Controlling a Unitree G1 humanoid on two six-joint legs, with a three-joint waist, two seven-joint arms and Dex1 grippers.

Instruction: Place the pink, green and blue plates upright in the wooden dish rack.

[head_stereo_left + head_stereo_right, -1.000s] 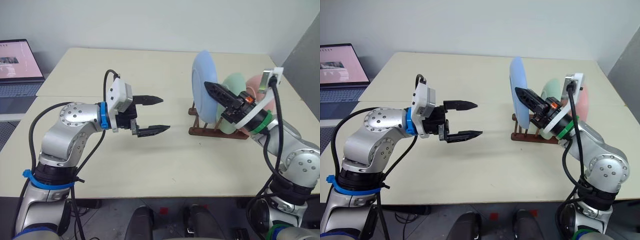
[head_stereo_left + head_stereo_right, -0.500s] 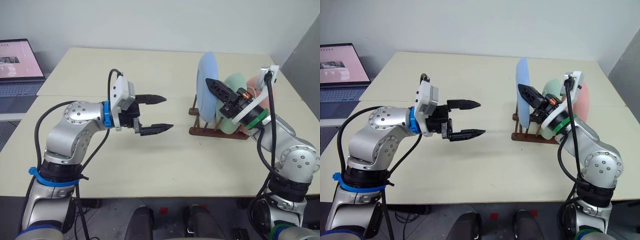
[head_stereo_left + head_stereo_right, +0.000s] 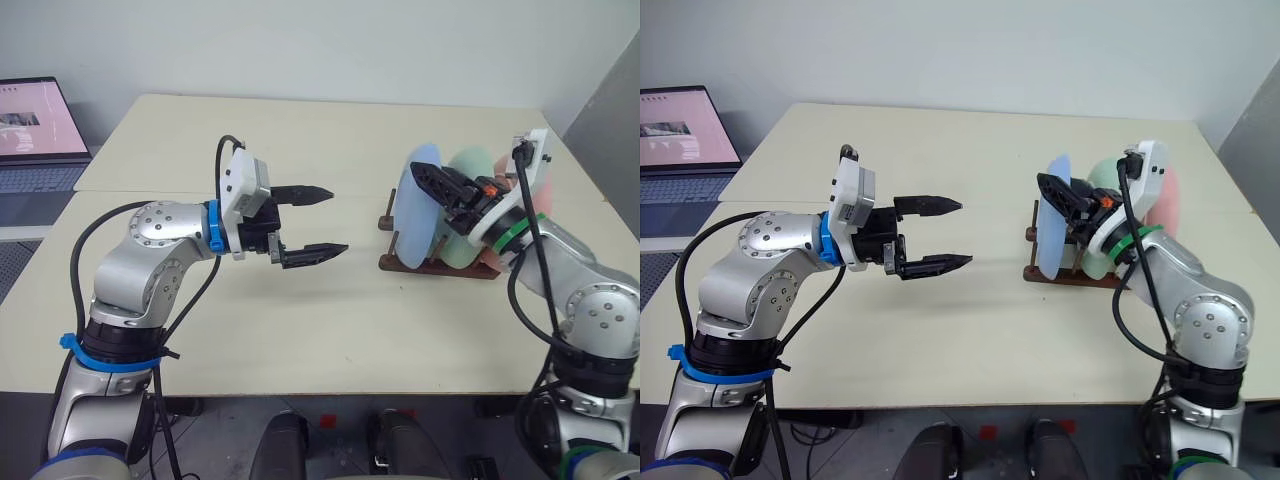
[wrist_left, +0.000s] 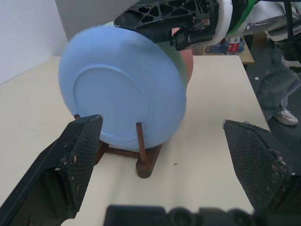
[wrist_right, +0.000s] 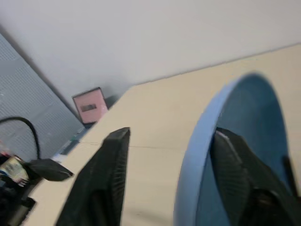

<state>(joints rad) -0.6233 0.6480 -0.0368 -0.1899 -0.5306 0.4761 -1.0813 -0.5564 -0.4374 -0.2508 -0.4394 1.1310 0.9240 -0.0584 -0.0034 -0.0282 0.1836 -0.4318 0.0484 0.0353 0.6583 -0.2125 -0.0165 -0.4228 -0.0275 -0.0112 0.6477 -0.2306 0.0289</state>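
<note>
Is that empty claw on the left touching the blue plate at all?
Apart. In the left eye view, bare table lies between the open left gripper and the blue plate standing in the rack.

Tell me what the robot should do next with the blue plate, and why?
Probably pull the right gripper up and away from the blue plate. The plate already stands upright in the wooden dish rack, in front of the green plate and pink plate, and the jaws stand apart on either side of its rim, so only backing away remains.

Blue plate [image 5: 235, 141] edge-on between the right gripper's [image 5: 171, 174] spread black fingers [image 5: 106, 179]; beige table [image 5: 155, 117] beyond
</note>
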